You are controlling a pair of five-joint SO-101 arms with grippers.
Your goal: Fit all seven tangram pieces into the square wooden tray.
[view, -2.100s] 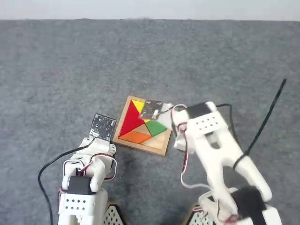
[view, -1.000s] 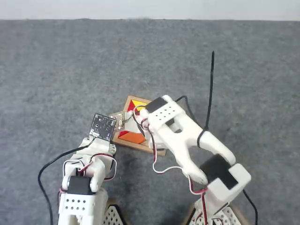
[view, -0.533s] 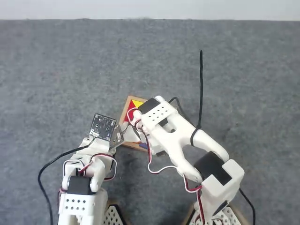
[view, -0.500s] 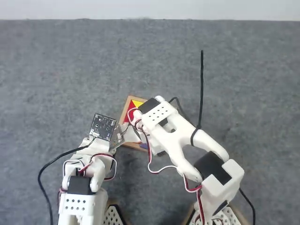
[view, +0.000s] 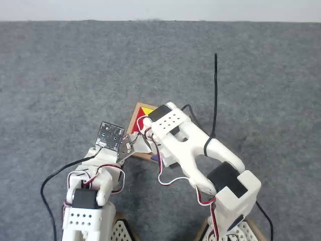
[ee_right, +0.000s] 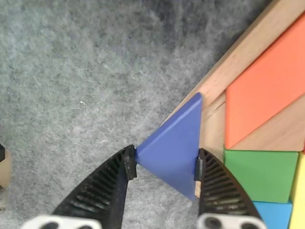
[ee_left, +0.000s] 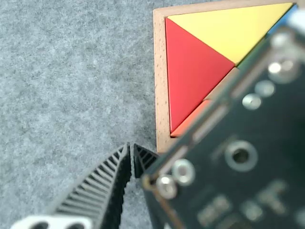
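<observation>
Two arms stood over the grey carpet (view: 60, 75). The right gripper (ee_right: 164, 161) was spread just wide enough to pinch one blue triangle (ee_right: 172, 150), whose tip lay across the rim of the one wooden tray (ee_right: 238, 62). In the tray lay one orange piece (ee_right: 267, 90), one green piece (ee_right: 262, 174), one light-blue piece (ee_right: 271, 214), one red triangle (ee_left: 190, 76) and one yellow triangle (ee_left: 228, 28). The left gripper (ee_left: 132, 150), fingers pressed together and empty, was just beside a tray corner.

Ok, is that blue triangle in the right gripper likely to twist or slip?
Probably stiff: the blue triangle shows flat faces and crisp edges. It may pivot, since the right gripper pinches it by one corner against the opposite edge. It lies over the tray rim, so pushing could snag it there.
</observation>
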